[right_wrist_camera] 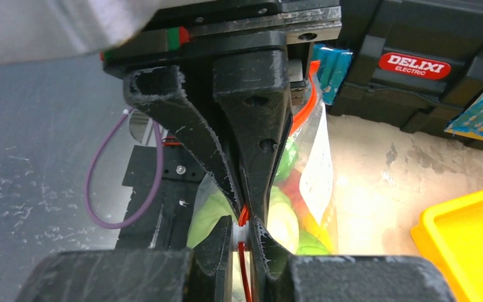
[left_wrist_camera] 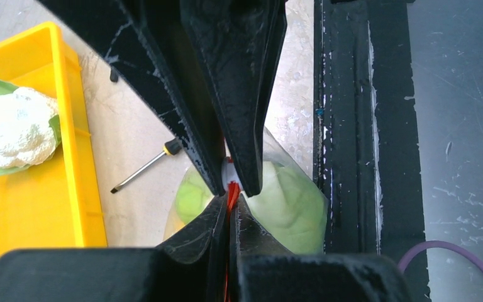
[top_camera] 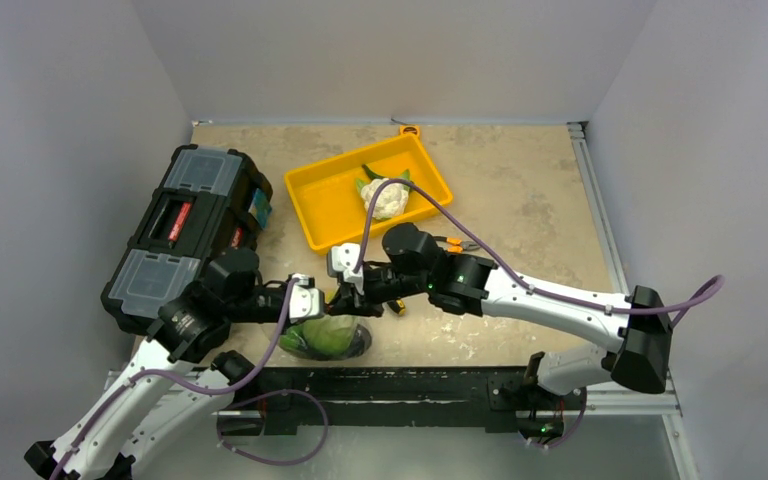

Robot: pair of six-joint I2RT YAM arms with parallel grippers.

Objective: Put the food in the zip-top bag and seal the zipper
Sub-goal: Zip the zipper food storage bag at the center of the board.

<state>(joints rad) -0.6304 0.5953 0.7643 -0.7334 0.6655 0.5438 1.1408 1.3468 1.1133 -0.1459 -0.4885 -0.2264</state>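
The clear zip-top bag (top_camera: 332, 338) hangs at the table's near edge with a pale green cabbage (left_wrist_camera: 289, 201) inside; red, yellow and green food (right_wrist_camera: 302, 201) also shows through it. My two grippers meet tip to tip above it. The left gripper (left_wrist_camera: 231, 200) is shut on the red-orange zipper (right_wrist_camera: 303, 104). The right gripper (right_wrist_camera: 244, 228) is shut on the zipper at its white slider (right_wrist_camera: 239, 232), touching the left fingertips. A white cauliflower (top_camera: 387, 197) lies in the yellow tray (top_camera: 325, 215).
A black toolbox (top_camera: 185, 235) stands at the left. A screwdriver (left_wrist_camera: 144, 167) lies on the table between tray and bag. Orange-handled pliers (top_camera: 452, 242) lie by the right arm. The black front rail (top_camera: 400, 385) runs just below the bag.
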